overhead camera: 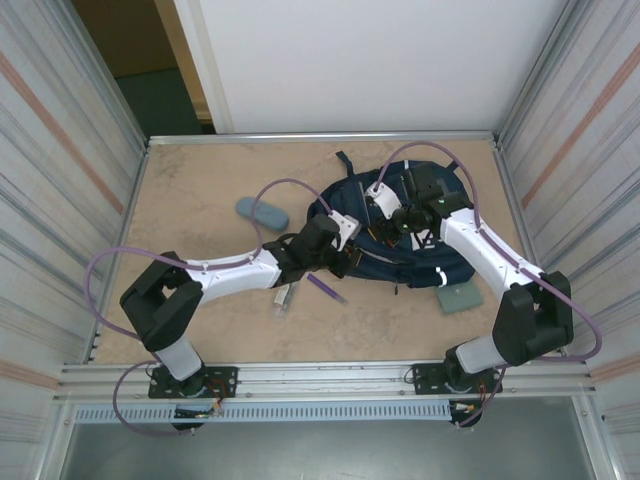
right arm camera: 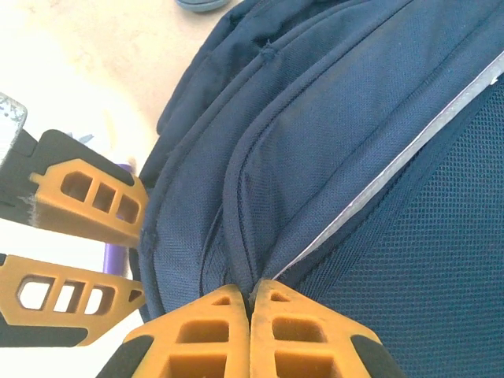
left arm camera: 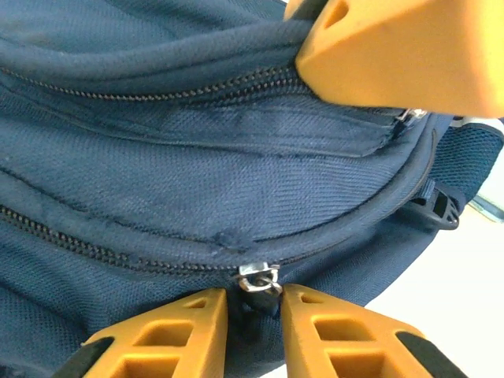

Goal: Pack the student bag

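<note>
Two pincers meet on the navy bag (overhead camera: 400,265), which lies flat on the table (overhead camera: 190,200), right of centre and toward the far side. The left pincer (left arm camera: 256,303) reaches in from the left to the bag's left edge. Its orange fingers (left arm camera: 169,339) stand a little apart with a metal zipper pull (left arm camera: 260,279) between their tips. Whether they are clamping the pull or only bracketing it cannot be told. The right pincer (right arm camera: 252,287) comes in from the right, over the top of the bag. It is clenched, fingers pressed together on a fold of the bag's fabric where two seams run into the tips. In the left wrist view one of its orange fingers (left arm camera: 394,47) presses on the upper flap, close above the left pincer.

Two zipper lines run across the bag's side in that view, and both look closed along the stretch in sight. What is inside the bag cannot be seen.

Other things lie loose on the table. A grey-blue case (overhead camera: 262,212) sits to the left of the bag. A purple pen (overhead camera: 327,289) lies just near of the left pincer. A grey-green pad (overhead camera: 460,298) rests against the bag's near right corner.
</note>
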Tool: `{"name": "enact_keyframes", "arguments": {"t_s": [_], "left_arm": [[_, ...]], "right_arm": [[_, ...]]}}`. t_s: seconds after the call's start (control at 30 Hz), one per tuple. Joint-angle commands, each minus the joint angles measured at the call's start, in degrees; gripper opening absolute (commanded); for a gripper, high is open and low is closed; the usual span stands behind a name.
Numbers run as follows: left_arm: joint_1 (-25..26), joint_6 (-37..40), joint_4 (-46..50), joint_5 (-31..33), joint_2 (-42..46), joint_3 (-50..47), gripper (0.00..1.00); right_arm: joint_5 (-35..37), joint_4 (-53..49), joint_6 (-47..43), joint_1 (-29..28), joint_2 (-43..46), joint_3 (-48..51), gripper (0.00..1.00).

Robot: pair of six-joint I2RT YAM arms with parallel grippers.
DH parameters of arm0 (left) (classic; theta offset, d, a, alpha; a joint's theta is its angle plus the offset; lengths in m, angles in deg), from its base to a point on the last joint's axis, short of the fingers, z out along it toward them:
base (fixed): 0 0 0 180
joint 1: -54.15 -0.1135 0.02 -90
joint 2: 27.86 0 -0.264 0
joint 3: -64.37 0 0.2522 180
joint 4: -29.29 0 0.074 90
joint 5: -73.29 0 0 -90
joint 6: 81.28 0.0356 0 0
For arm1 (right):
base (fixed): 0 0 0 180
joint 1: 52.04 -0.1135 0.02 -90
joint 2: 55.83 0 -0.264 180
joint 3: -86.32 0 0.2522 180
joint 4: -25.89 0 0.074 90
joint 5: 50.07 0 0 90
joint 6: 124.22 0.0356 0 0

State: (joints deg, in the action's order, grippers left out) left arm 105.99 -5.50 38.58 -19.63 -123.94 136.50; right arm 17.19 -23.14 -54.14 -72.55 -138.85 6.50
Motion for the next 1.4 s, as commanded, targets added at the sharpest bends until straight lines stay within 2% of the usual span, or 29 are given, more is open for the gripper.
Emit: {"name": "enact_keyframes", "arguments": {"t_s": [0.0,0.17,0.43,0.5,0.57,0.67,0.73,0.87,0.93,1.1,1.23,1.37], "left_arm": [[-0.2,3.8,2.6,2.8,-0.5,-0.7,0.3],[-0.7,1.7,3.1,1.3,-2.1,0.7,0.39],[-1.1,-3.5,4.5,2.0,-4.7,5.0,0.45],[-1.3,-4.7,5.7,2.9,-4.9,5.8,0.39],[-1.8,-4.7,6.6,3.2,-4.6,5.9,0.24],[-2.4,-2.9,5.4,1.3,-2.7,4.1,0.07],[-3.4,-1.4,4.2,-2.3,-1.0,2.5,0.0],[-5.5,2.5,1.8,-8.9,1.6,-0.4,0.0],[-7.7,2.8,1.0,-15.3,2.4,-1.2,0.0],[-14.6,-2.2,-3.3,-29.0,3.3,-3.1,0.0],[-16.7,-1.5,-6.6,-36.8,4.1,-4.4,0.0],[-18.1,-8.4,-14.0,-45.5,1.8,-5.4,0.0]], "right_arm": [[-2.3,-0.9,0.7,0.7,1.2,-3.0,0.0],[-2.4,-0.2,1.0,0.2,1.2,-2.3,0.0],[0.9,0.2,2.1,-2.3,2.0,-2.1,0.0],[1.7,0.2,2.3,-2.8,2.6,-1.7,0.0],[3.7,0.6,2.0,-2.9,3.1,-1.0,0.0],[6.4,-0.9,0.8,-2.4,2.7,-1.5,0.0],[8.5,-1.6,-0.2,-2.2,2.8,-1.6,0.0],[11.2,-1.7,-2.8,-2.2,2.7,-1.7,0.0],[13.2,-2.0,-4.7,-2.8,3.0,-1.5,0.0],[15.6,-3.1,-9.1,-4.2,2.8,-0.9,0.0],[17.6,-3.7,-11.7,-5.7,2.7,0.0,0.0],[18.7,-3.3,-13.4,-6.9,2.6,0.1,0.0]]}}
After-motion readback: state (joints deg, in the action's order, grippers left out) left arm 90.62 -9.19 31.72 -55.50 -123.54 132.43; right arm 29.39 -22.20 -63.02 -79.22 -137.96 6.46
